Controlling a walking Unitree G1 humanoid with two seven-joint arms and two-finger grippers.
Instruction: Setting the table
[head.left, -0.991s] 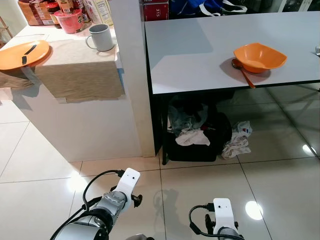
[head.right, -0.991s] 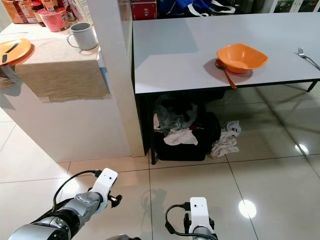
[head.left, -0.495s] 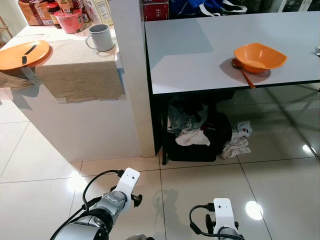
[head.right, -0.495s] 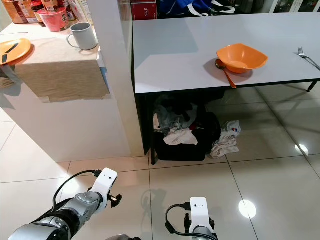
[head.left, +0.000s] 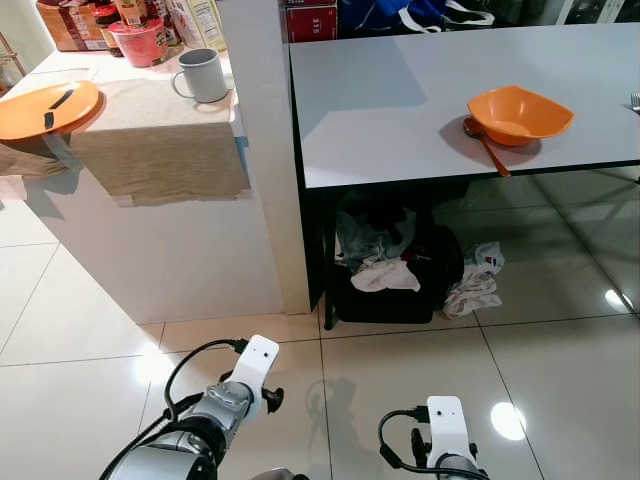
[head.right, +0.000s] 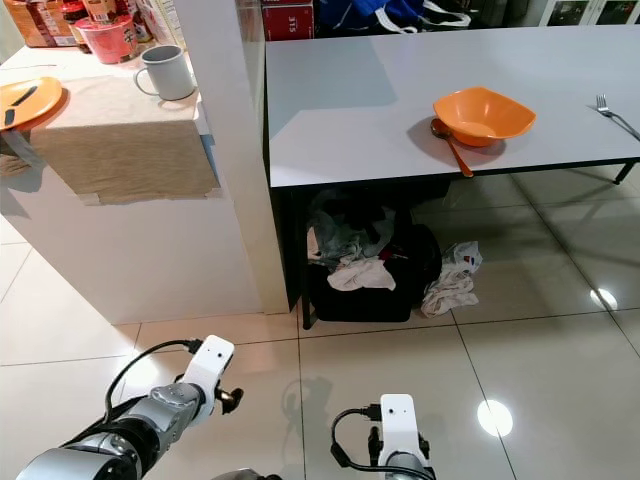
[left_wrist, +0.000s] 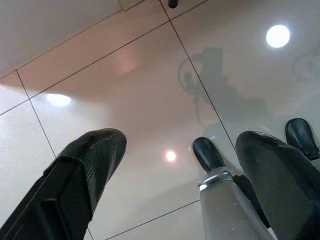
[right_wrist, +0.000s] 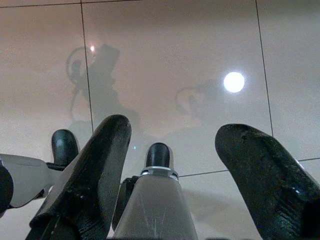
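Glossy tiled floor (head.left: 80, 330), left gripper (left_wrist: 175, 165) and right gripper (right_wrist: 170, 155) hung low, fingers spread, nothing held, grey table (head.right: 400, 90) well ahead, orange bowl (head.right: 483, 114) touching spoon (head.right: 450, 142), fork (head.right: 612, 113) far right, counter (head.left: 150, 140) ahead-left bearing orange plate (head.left: 45, 108), mug (head.left: 205, 76).

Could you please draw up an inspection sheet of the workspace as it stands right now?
Surface: grey table, mostly bare; white counter to its left with a beige cloth.
Job's things: orange bowl with a spoon beside it; fork at the table's right edge; orange plate and grey mug on the counter.
Clutter: dark basket of laundry under the table; packets behind the mug.
Grippers: left gripper and right gripper hang open and empty over the floor.
Cables: black leads looping at both wrists.
Surroundings: glossy tiled floor.
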